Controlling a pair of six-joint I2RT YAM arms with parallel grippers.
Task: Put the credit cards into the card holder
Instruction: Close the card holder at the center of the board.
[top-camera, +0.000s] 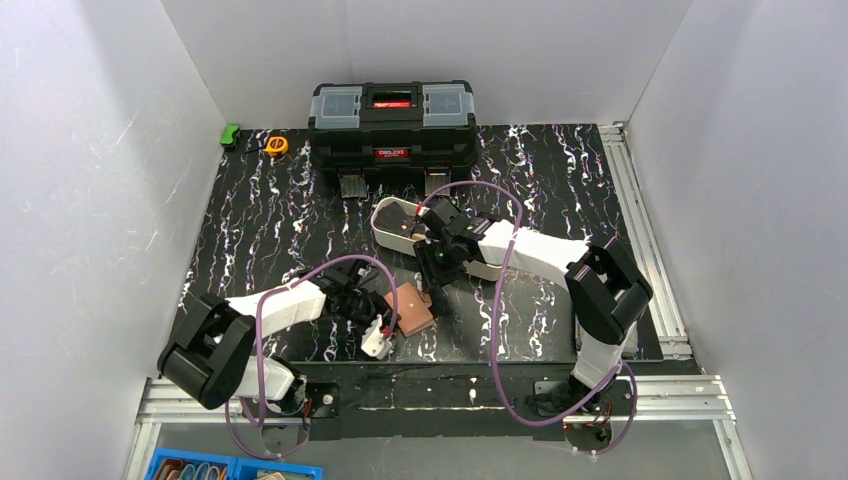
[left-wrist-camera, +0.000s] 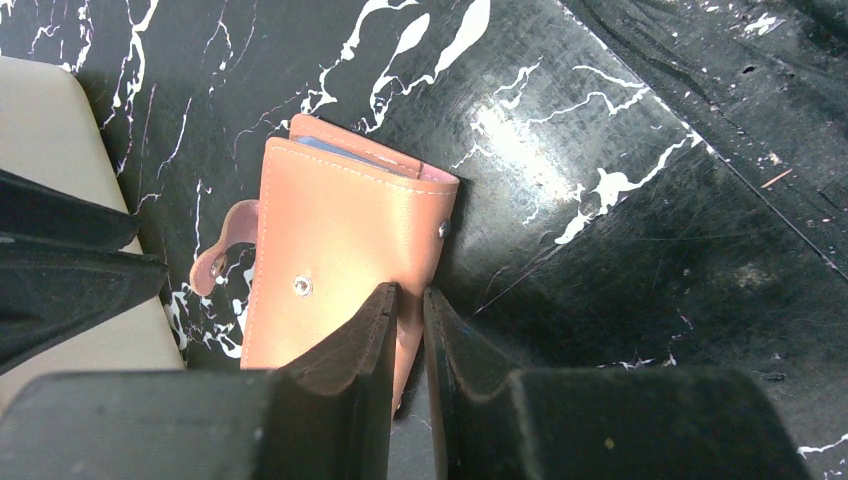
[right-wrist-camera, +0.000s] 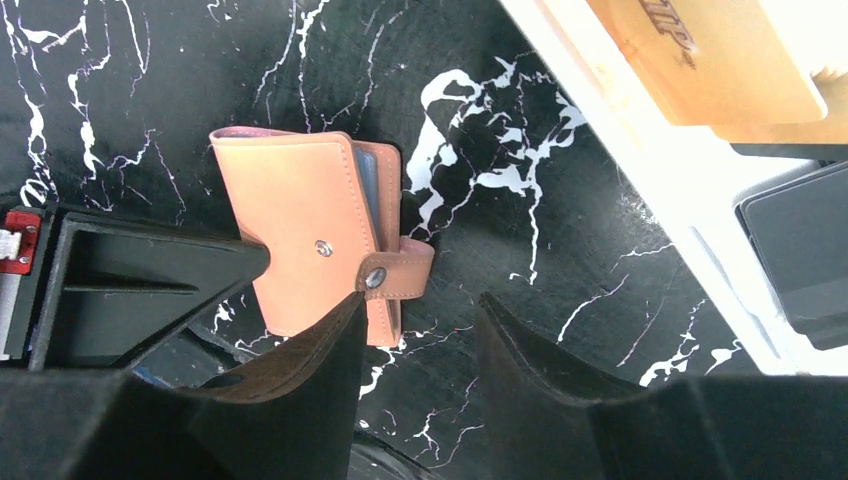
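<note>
- Black tabletop (top-camera: 270, 230) veined in white, walled in by white panels; at its far left corner sit a small green object (top-camera: 231, 135) and an orange tape measure (top-camera: 277, 145).
- Left gripper (left-wrist-camera: 408, 300) reaches in from the near left. Its fingers are drawn almost together, pinching the near edge of the card holder (left-wrist-camera: 340, 240).
- The tan-pink holder lies flat on the table near the front middle, folded over. Its snap tab (right-wrist-camera: 400, 270) hangs loose to one side, unfastened.
- A blue-grey card (right-wrist-camera: 366, 190) shows as a thin strip inside the holder's open side.
- Right gripper (right-wrist-camera: 420, 305) hovers just beside the tab with its fingers spread apart and nothing between them; one fingertip is close to the snap.
- Behind the right gripper stands the white oval tray (right-wrist-camera: 640, 170), with a yellow-orange card (right-wrist-camera: 700, 50) lying in it.
- Against the back wall stands a black toolbox (top-camera: 392, 125).
</note>
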